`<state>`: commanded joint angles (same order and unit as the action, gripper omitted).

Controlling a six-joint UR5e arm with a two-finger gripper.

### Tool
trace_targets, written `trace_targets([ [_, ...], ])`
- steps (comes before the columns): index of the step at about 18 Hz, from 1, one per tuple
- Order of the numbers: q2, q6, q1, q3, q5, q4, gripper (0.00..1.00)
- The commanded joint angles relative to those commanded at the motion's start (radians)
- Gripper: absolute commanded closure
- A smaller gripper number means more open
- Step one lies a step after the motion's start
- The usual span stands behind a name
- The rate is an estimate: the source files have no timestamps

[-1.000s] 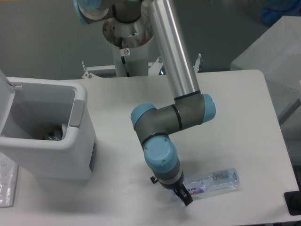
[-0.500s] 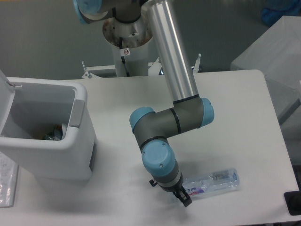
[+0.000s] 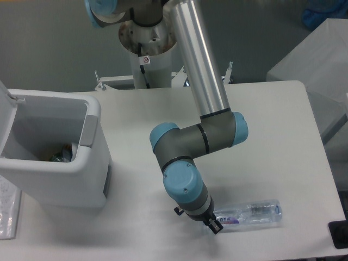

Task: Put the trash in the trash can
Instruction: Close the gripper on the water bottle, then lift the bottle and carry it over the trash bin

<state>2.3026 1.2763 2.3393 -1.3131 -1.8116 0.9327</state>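
Observation:
A clear plastic bottle [image 3: 249, 213] with a blue-pink label lies on its side near the table's front edge, right of centre. My gripper [image 3: 213, 226] points down at the bottle's left end, touching or nearly touching it. The wrist hides most of the fingers, so their spacing does not show. The white trash can [image 3: 54, 166] stands at the left with its lid up. A crumpled wrapper [image 3: 62, 154] with green bits lies inside it.
The arm's grey elbow link [image 3: 198, 138] and silver upper tube [image 3: 198, 60] cross the table's middle. A clear bag [image 3: 8, 209] lies at the front left beside the bin. A dark object [image 3: 340, 235] sits at the front right corner.
The gripper has dropped slightly at the bottle's left end. The bottle has shifted a little to the right and lies flatter than before.

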Motion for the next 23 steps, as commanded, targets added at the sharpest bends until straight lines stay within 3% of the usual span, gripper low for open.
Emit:
trace_targets([
  [5,-0.066,-0.049,0.012,0.011,0.006,0.000,0.67],
  [7,-0.080,-0.103,0.020,0.032,0.064,0.002,0.69],
  [9,-0.101,-0.165,0.041,0.046,0.183,0.002,0.73],
  [17,-0.242,-0.379,0.173,0.046,0.795,0.003,0.73],
  [23,-0.331,-0.515,0.199,0.046,1.139,0.002,0.73],
])
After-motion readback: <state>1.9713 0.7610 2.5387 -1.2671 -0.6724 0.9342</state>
